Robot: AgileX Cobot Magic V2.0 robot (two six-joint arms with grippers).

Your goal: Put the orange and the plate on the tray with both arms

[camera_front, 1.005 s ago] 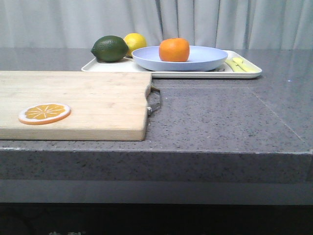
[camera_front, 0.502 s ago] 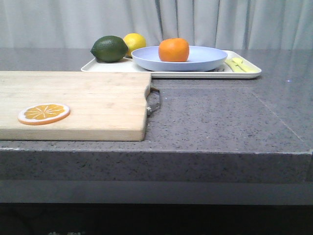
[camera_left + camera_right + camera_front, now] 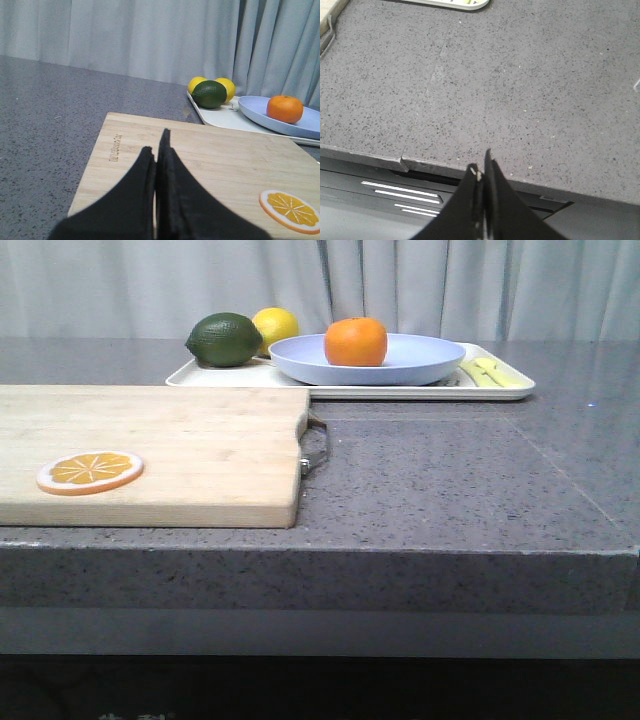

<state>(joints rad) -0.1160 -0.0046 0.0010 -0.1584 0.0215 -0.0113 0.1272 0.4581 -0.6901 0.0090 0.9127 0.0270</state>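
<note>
1. Pale blue plate (image 3: 368, 359) sits on the cream tray (image 3: 340, 392), w/ the orange (image 3: 356, 341) resting inside it, roughly centred. Judging by this layout, both task items are already where they belong; job looks done.
2. Left gripper (image 3: 159, 145): fingers pressed together, nothing between them. It hangs over the near part of the wooden cutting board (image 3: 210, 165), so plate + orange lie well ahead of it and off to its right. Closed and empty fits a parked pose, not a grasp.
3. Right gripper (image 3: 481, 170): fingers likewise narrow, tips touching or nearly so, holding nothing. It sits just past the counter edge (image 3: 445, 170), bare grey stone ahead of it; a tray corner (image 3: 465, 4) shows far ahead.
4. Neither arm shows in the front view, so both seem pulled back clear of the tray, prob. to avoid knocking the plate.
5. Other stuff: dark green lime-like fruit (image 3: 224, 340) and lemon (image 3: 276, 328) on the tray beside the plate, away from the right gripper; orange slice (image 3: 90, 472) on the board, ahead-right of the left gripper.
</note>
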